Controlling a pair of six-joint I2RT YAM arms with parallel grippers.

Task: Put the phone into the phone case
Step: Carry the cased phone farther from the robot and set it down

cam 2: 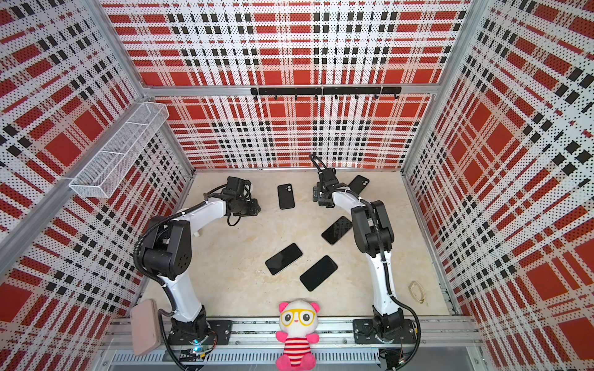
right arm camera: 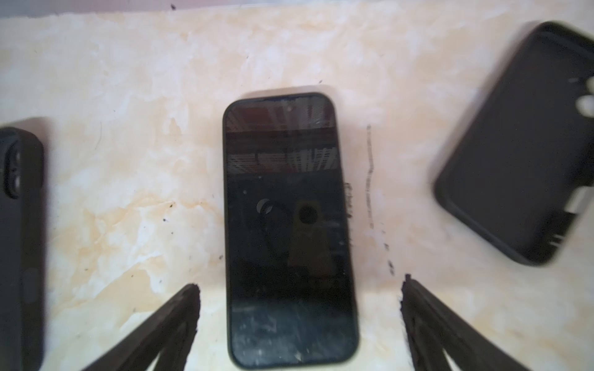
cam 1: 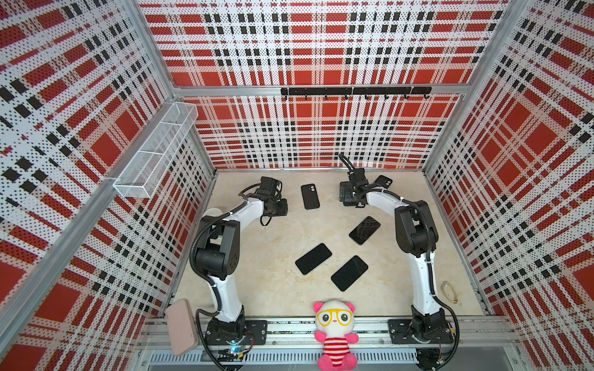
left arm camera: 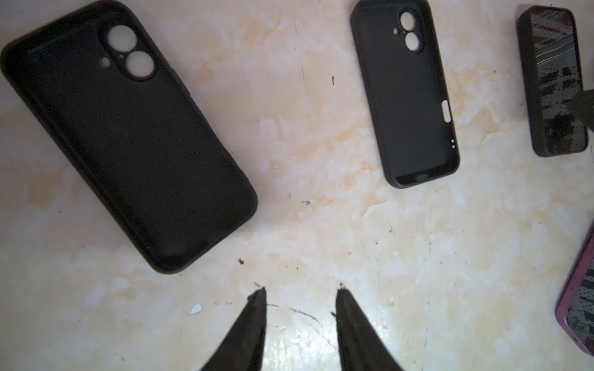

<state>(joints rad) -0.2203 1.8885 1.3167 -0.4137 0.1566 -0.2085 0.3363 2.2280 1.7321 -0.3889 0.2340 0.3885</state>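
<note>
Seemingly early: the right gripper (right arm camera: 299, 284) hangs wide open astride a phone (right arm camera: 289, 225). An empty case (right arm camera: 514, 144) waits near that phone, and the left gripper (left arm camera: 300, 290) is part-open, holding nothing.

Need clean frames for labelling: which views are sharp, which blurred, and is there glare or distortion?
Right wrist view: motion-blurred, the phone and the black case smeared, the screen mirroring plaid. Left wrist view: sharp, with a bright sheen on the table between the fingers. Both top views: sharp, but wide-angle bowing curves the plaid walls.
</note>
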